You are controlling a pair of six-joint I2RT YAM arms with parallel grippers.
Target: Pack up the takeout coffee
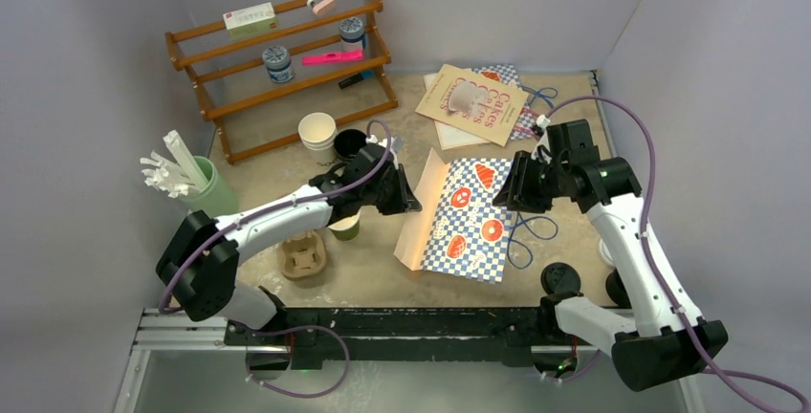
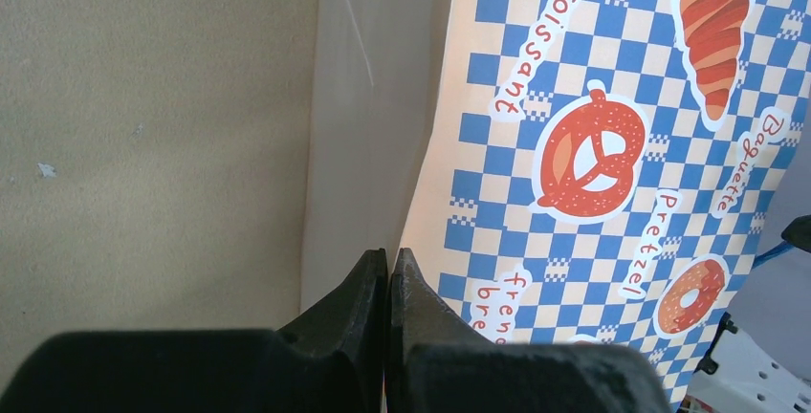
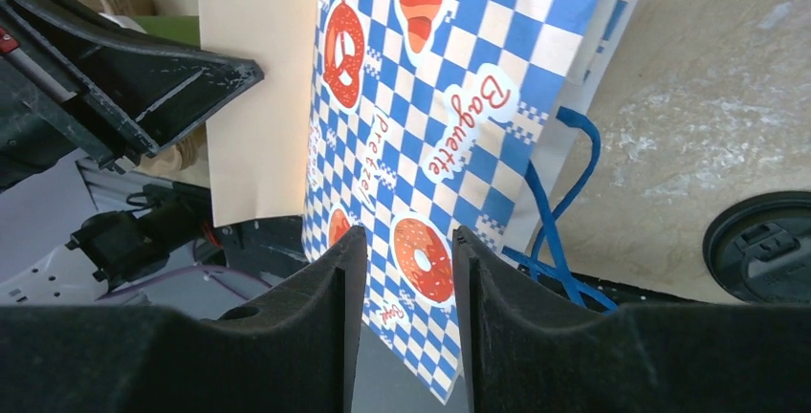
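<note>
Small black disposable paper cup (image 1: 349, 141) stands lidless beside white paper cup (image 1: 317, 131), behind left arm; round black plastic sip lid (image 1: 559, 279) lies well apart near right base. Left gripper (image 2: 390, 262) pinches blue-checked paper bag (image 1: 473, 227) edge; right gripper (image 3: 406, 241) half-open astride opposite edge. Cup likely light, crushable: grip mid-wall gently, upright.

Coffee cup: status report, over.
Left claw shut on bag edge; right claw open, astride bag's opposite end. Cup standing by white cup, unpacked; lid off, far right. Left arm crosses between cup and bag.
</note>
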